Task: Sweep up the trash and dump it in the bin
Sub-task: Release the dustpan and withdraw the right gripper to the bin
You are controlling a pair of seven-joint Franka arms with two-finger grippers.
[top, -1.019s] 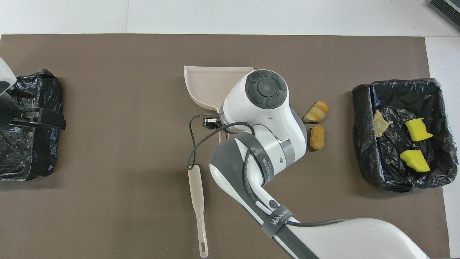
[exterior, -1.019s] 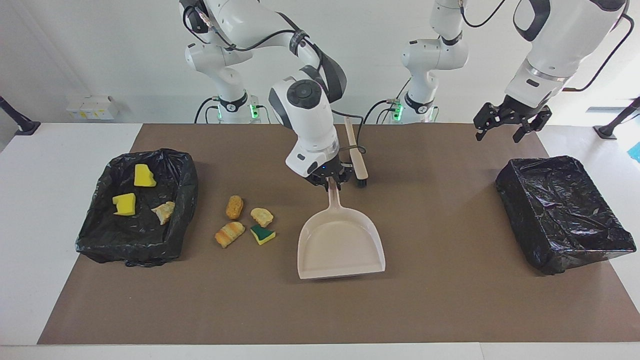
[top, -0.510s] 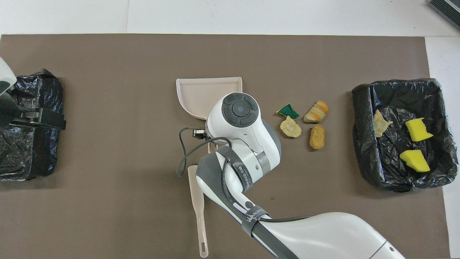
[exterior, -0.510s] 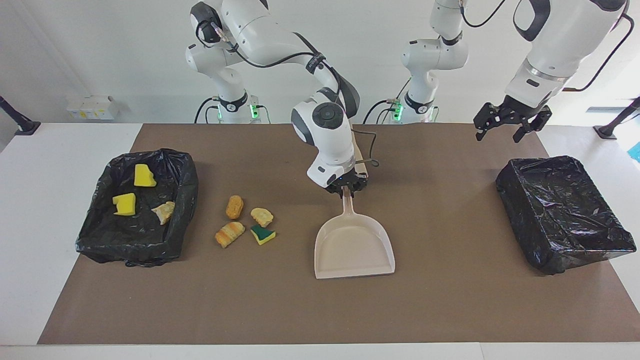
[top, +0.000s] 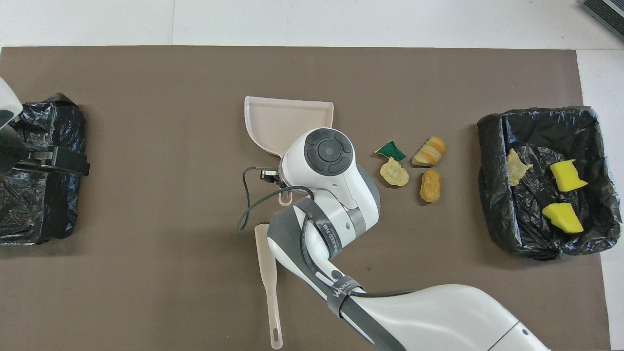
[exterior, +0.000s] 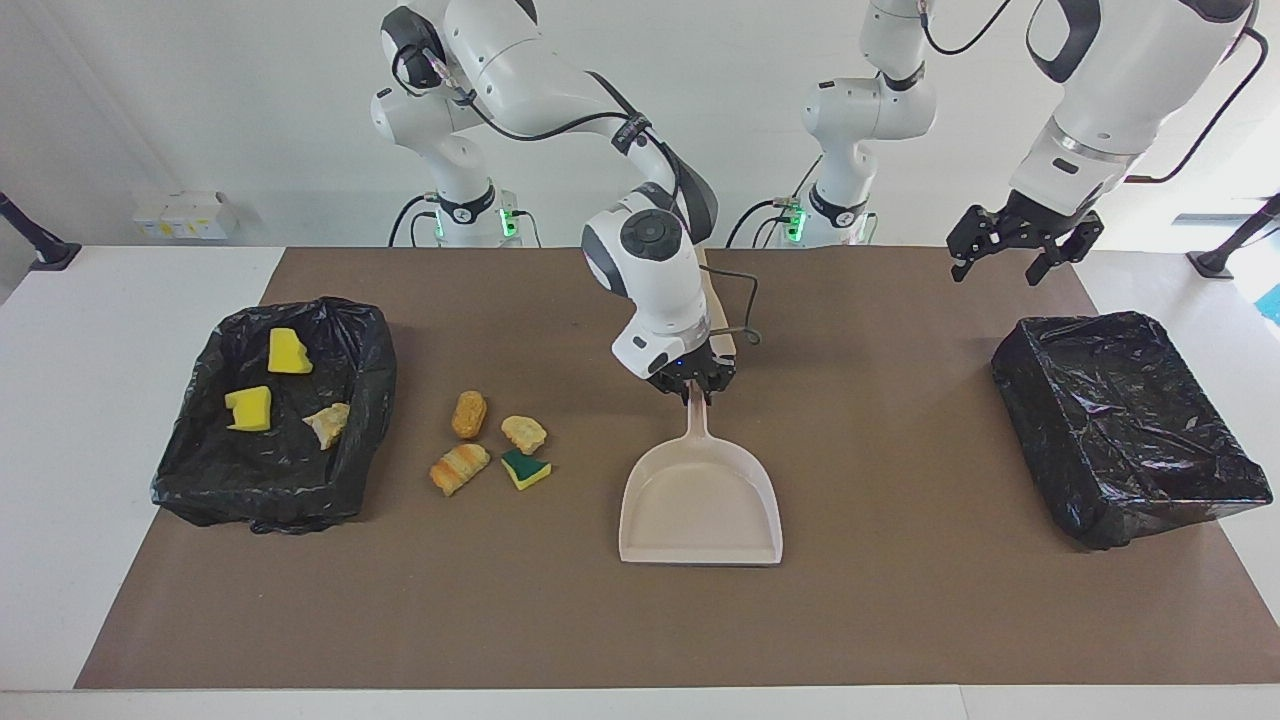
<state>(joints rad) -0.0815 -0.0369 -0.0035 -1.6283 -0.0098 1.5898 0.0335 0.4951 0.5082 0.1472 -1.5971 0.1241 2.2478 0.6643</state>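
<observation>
Since half a second ago the dustpan [exterior: 702, 505] has swung only slightly, its mouth edge settling nearer square to the table edge, and a second ago it sat closer to the loose scraps. Largest first: brown mat [exterior: 900, 620], then two black-lined bins, one [exterior: 1130, 425] at the left arm's end holding nothing visible, the other [exterior: 275, 415] at the right arm's end already holding two yellow sponge chunks and a bread piece. Right gripper [exterior: 693, 385] is clamped on the dustpan handle, pan flat on the mat mid-table. Left gripper [exterior: 1022, 245] waits with jaws wide, raised near the mat's corner by its bin. Brush [top: 269, 282] lies on the mat nearer the robots than the pan. Remaining trash [exterior: 490, 442], four scraps, sits between pan and the filled bin. Judgement: scraps are light, soft, likely to roll or bounce; sweep them, don't pinch.
</observation>
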